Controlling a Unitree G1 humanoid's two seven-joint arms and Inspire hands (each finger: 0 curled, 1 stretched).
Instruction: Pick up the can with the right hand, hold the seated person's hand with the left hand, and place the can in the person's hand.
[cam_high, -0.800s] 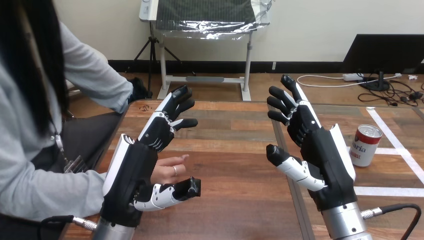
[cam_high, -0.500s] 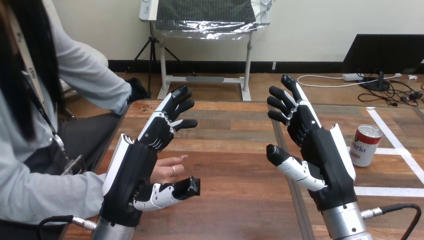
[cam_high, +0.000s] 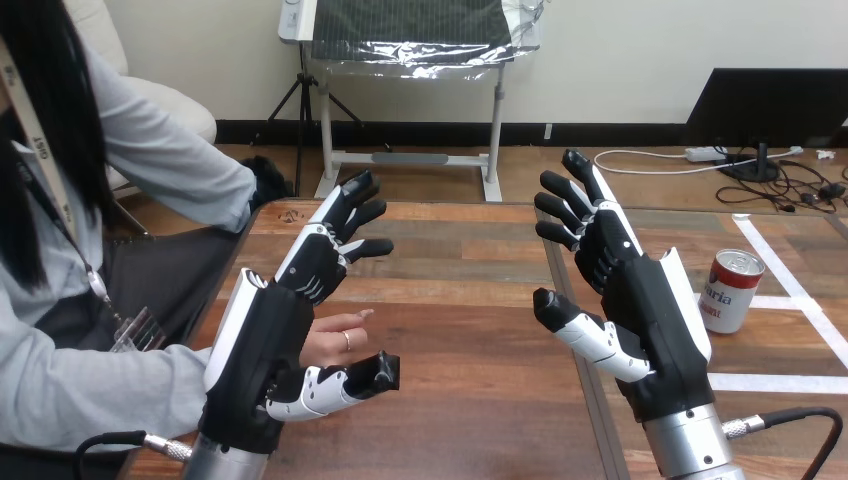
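Note:
A red and white can (cam_high: 732, 291) stands upright on the table at the right, just beyond my right hand (cam_high: 640, 300). That hand is raised above the table, open, fingers straight and spread, holding nothing. My left hand (cam_high: 285, 320) is raised at the left, also open with its fingers pointing away. The person's hand (cam_high: 338, 338) rests on the table right behind my left palm, partly hidden by it, fingers showing between my thumb and fingers. I see no grip on it.
The wooden table (cam_high: 460, 300) has bare room between my two hands. White tape lines (cam_high: 790, 290) cross its right part near the can. The person sits at the left side, an arm reaching in over the table's left edge.
The person has leaned back a little at the left. Both my hands, the can and the person's hand stay where they were.

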